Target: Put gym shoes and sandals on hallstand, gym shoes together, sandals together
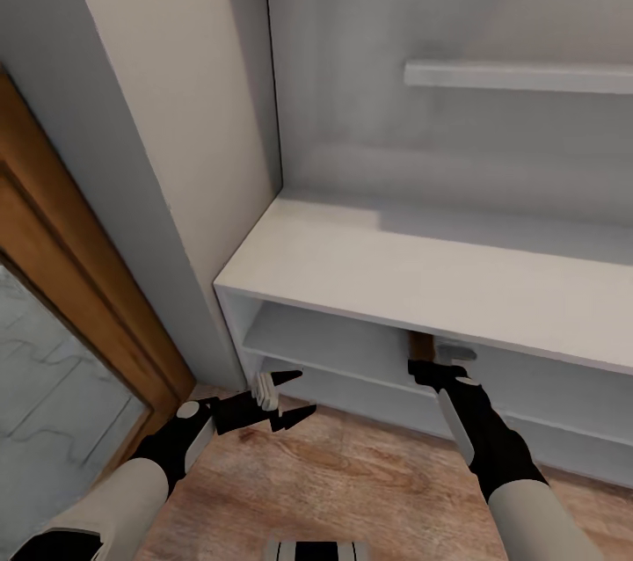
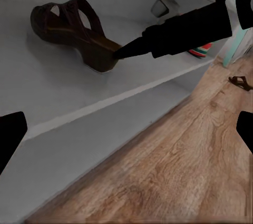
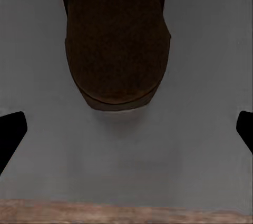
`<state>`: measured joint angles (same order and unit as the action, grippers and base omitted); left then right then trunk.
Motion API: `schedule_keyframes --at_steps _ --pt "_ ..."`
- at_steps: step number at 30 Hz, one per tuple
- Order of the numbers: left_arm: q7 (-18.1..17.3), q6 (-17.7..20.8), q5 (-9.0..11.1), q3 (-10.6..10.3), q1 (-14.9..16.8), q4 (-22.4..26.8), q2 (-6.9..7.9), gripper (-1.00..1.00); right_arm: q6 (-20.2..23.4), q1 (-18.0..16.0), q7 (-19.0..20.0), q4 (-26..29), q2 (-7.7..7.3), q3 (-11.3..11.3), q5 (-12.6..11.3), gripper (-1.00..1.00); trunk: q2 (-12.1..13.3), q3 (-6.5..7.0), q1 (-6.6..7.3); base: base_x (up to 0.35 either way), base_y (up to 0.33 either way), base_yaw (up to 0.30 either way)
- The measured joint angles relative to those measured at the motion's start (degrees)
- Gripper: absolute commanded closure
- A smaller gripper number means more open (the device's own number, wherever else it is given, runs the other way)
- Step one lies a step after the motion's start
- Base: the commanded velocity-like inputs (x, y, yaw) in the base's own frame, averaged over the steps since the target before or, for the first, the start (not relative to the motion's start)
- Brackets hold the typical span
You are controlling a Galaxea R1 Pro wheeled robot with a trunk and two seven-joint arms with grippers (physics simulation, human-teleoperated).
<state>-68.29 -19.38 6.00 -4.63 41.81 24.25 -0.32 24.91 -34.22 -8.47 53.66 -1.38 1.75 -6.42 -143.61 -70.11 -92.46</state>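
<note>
Sandal (image 2: 74,31): dark brown, on hallstand (image 1: 422,280) upper open shelf, heel outward. Right pincer (image 1: 432,370): fingers spread, tip at the sandal's heel. Left pincer (image 1: 286,397): spread, empty, above corridor floor (image 2: 174,171). Second sandal (image 2: 241,82): on floor, well apart.

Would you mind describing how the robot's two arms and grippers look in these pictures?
Both arms have pale grey-white forearm shells that give way to black wrists. The left gripper has two black, pointed fingers with a ribbed light-grey pad at their base. The right gripper is black too, its wrist bearing a light-grey panel. No cables show.
</note>
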Motion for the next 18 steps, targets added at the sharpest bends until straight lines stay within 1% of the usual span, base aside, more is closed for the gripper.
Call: schedule_keyframes --at_steps 16,18 --pt "-0.1 0.0 0.0 0.0 0.0 0.0 0.04 -1.0 0.0 0.4 0.3 0.1 0.08 -0.2 -0.1 -1.0 0.0 0.0 0.0 -0.335 0.0 0.0" --pt "0.0 0.0 -0.1 0.0 0.0 0.0 0.08 -1.0 -1.0 0.8 0.4 0.0 0.09 -0.2 -0.1 -1.0 0.0 0.0 0.0 -0.34 0.0 0.0"
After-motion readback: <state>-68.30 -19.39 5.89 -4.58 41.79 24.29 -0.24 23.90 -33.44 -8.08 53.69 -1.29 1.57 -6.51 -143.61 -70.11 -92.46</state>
